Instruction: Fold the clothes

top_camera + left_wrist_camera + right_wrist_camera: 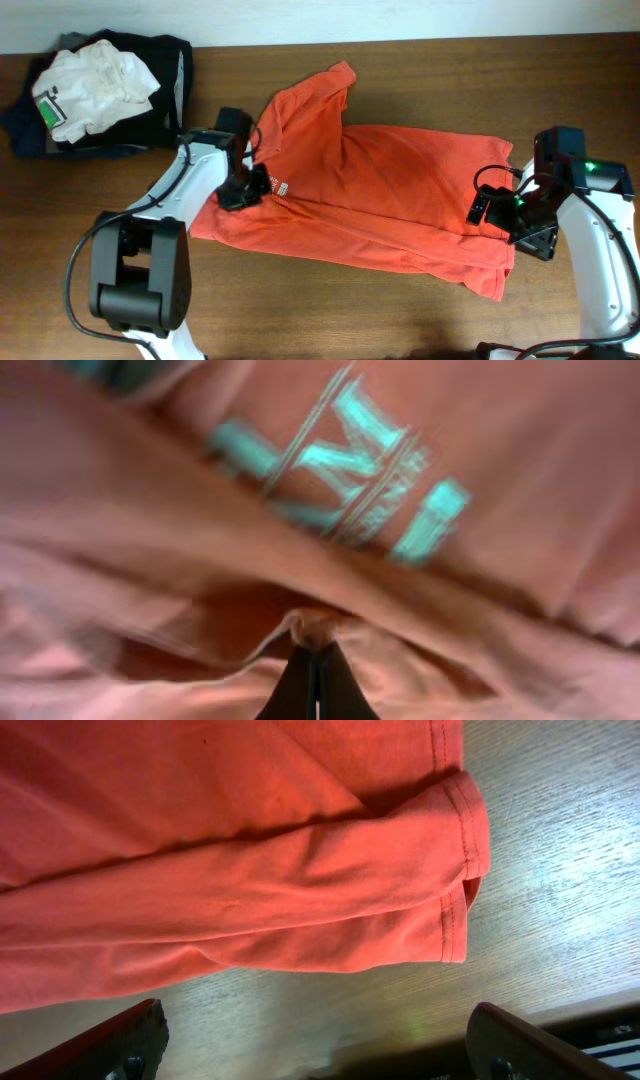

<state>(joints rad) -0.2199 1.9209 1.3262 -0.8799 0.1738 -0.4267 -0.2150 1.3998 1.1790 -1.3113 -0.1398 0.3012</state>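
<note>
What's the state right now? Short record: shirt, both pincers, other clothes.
shirt: orange shirt spread out on table, creased, one sleeve pointing to the far edge
left pincer: left pincer shut on a fold of the shirt, near the teal print
right pincer: right pincer open at the hem edge, holding nothing
other clothes: white garment on dark garment, far-left corner

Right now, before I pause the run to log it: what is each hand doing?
Left hand: closed, pinching the orange shirt.
Right hand: open, holding nothing.
</note>
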